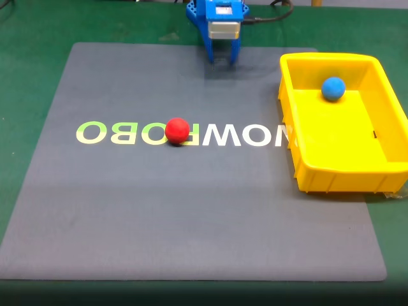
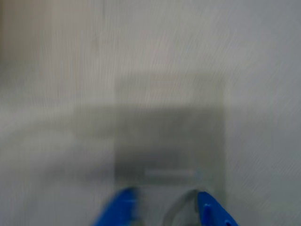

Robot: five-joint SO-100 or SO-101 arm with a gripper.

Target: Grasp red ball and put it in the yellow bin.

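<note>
The red ball rests on the grey mat, on the printed lettering left of centre in the fixed view. The yellow bin stands at the mat's right edge, with a blue ball in its far part. My blue gripper hangs at the mat's far edge, well behind the red ball and left of the bin. In the blurred wrist view, the gripper shows two blue fingertips standing apart over bare grey mat, with nothing between them.
The grey mat lies on a green table. A black cable runs from the arm's base at the top. Light lettering crosses the mat's middle.
</note>
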